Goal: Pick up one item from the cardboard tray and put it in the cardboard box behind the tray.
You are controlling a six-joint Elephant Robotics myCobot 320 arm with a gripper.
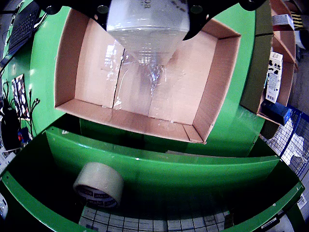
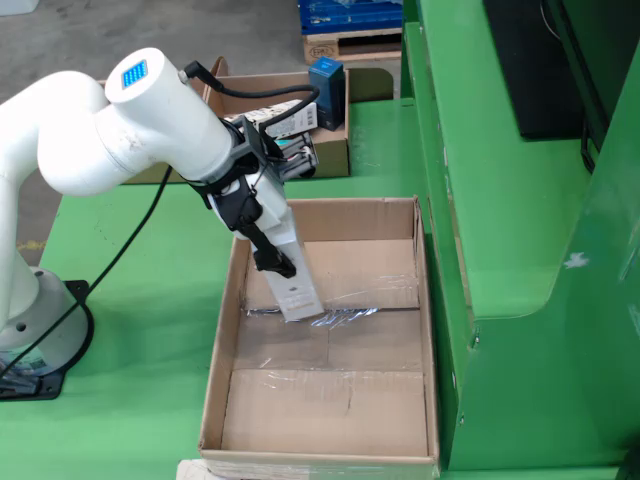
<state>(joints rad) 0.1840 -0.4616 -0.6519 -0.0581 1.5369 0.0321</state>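
Note:
My gripper [image 1: 147,9] is shut on a white plastic-wrapped flat pack [image 1: 147,34], which fills the top of the wrist view. In the fixed view the gripper [image 2: 262,228] holds the same pack [image 2: 293,278] tilted, with its lower end down inside the large open cardboard box [image 2: 425,300]. I cannot tell whether the pack touches the floor. The box [image 1: 67,67] holds nothing else; clear film lies on its floor [image 2: 345,318]. The cardboard tray [image 2: 335,155] stands beyond the box with a blue box [image 2: 326,80] and other items in it.
A roll of tape [image 1: 99,186] lies on the green frame [image 1: 169,169] at the bottom of the wrist view. A tall green machine housing [image 2: 520,200] stands right of the box. The white arm base [image 2: 30,330] is at left. A keyboard [image 1: 21,24] is at top left of the wrist view.

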